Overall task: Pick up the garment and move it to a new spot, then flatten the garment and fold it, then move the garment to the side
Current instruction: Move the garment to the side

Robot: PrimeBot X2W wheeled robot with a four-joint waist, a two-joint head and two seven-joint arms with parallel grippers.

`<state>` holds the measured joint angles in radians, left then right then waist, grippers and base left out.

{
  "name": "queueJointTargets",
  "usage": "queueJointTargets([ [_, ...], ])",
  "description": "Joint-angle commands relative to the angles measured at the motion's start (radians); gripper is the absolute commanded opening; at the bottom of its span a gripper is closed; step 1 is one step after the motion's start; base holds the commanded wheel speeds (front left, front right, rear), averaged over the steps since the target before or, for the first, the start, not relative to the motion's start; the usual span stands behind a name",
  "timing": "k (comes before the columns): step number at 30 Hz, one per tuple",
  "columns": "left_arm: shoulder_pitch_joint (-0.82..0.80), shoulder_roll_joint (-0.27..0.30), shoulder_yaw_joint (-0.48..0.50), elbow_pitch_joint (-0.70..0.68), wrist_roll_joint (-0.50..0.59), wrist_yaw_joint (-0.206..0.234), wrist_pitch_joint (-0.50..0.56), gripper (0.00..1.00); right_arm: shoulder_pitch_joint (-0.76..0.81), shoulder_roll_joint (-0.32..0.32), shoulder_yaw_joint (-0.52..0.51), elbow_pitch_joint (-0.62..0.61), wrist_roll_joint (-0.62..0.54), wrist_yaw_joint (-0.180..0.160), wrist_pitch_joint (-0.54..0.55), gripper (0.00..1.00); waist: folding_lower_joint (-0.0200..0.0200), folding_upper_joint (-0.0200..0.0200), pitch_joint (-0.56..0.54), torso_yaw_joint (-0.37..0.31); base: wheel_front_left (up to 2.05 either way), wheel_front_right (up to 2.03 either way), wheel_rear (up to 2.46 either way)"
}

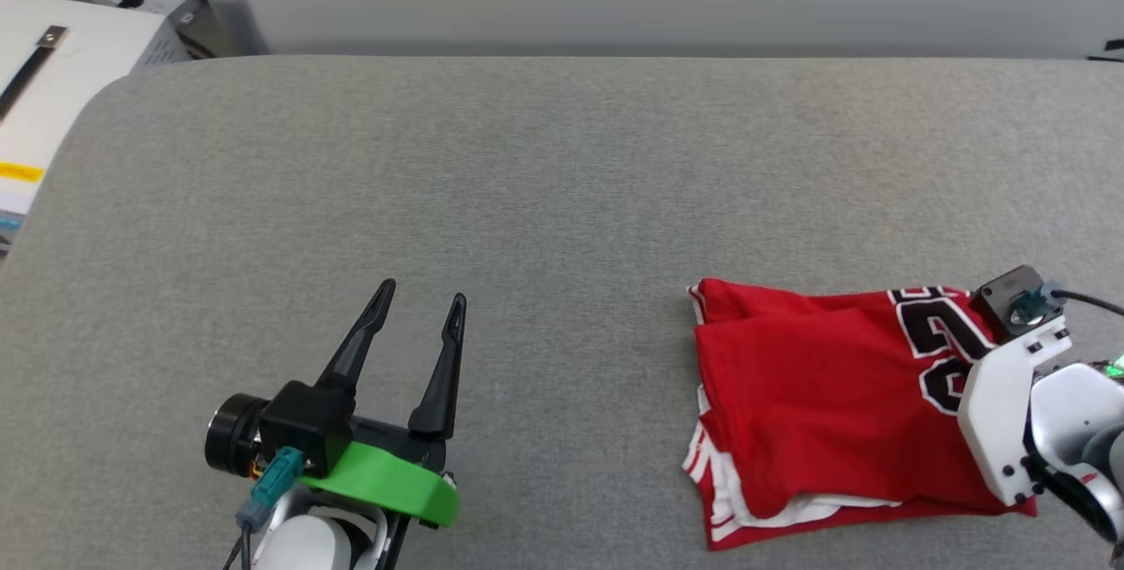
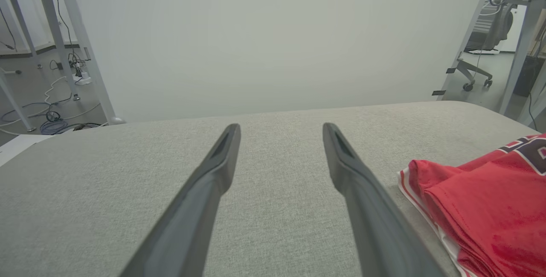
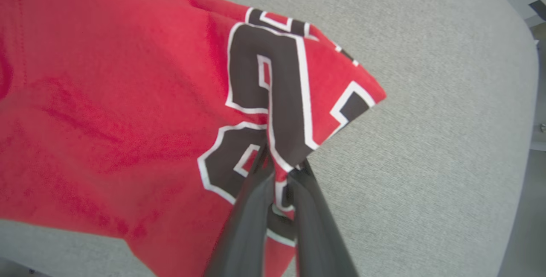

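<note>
Down at the lower right of the head view, the garment [image 1: 817,394] lies in a loosely folded red bundle on the grey padded table [image 1: 562,166]. White striped trim peeks out along its left and bottom edges, and black, white-outlined block figures sit at its right end. That lettered end runs under the white wrist housing of the right arm, which comes in from the right edge of the frame. From the right wrist view, the right gripper [image 3: 283,161] has its two dark fingers pinched together on a fold of the printed fabric, right where the black figures are, and a crease runs up from the pinch toward the middle of the frame. Whether that corner is raised off the table I cannot tell. Over at the lower left of the head view, well apart from the shirt, the left gripper [image 1: 422,292] hangs over bare cloth with its fingers spread wide and nothing between them, pointing up the frame. Its own wrist view shows the same splayed fingers, with the garment's striped edge at the lower right and a pale wall [image 2: 273,33] beyond the table. A white box [image 1: 53,87] sits off the table in the head view's upper left corner.
</note>
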<state>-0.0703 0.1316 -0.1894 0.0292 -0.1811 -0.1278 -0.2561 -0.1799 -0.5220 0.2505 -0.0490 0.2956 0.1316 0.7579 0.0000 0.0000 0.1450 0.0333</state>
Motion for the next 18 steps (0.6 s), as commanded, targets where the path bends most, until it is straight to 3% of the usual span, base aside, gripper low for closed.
queueJointTargets([
  [1,-0.009,0.008,0.001,-0.010,-0.003,-0.003,-0.006,1.00,-0.032,-0.024,0.005,-0.009,0.011,-0.001,-0.001,0.00,0.0000,0.0000,0.045,-0.088,0.00,0.00,0.00],
  [8,-0.073,0.021,-0.038,-0.034,-0.010,-0.003,-0.006,1.00,-0.092,-0.148,-0.013,0.013,0.021,-0.001,-0.051,0.00,0.0000,0.0000,0.173,-0.211,0.00,0.00,0.00],
  [13,-0.153,0.062,-0.089,-0.053,-0.010,-0.003,-0.006,1.00,-0.147,-0.261,-0.005,0.108,0.015,-0.001,-0.177,0.00,0.0000,0.0000,0.280,-0.285,0.00,0.00,0.00],
  [18,-0.233,0.099,-0.130,-0.080,-0.012,-0.003,-0.006,1.00,-0.206,-0.333,-0.016,0.253,-0.001,-0.001,-0.310,0.00,0.0000,0.0000,0.355,-0.317,0.00,0.00,0.00],
])
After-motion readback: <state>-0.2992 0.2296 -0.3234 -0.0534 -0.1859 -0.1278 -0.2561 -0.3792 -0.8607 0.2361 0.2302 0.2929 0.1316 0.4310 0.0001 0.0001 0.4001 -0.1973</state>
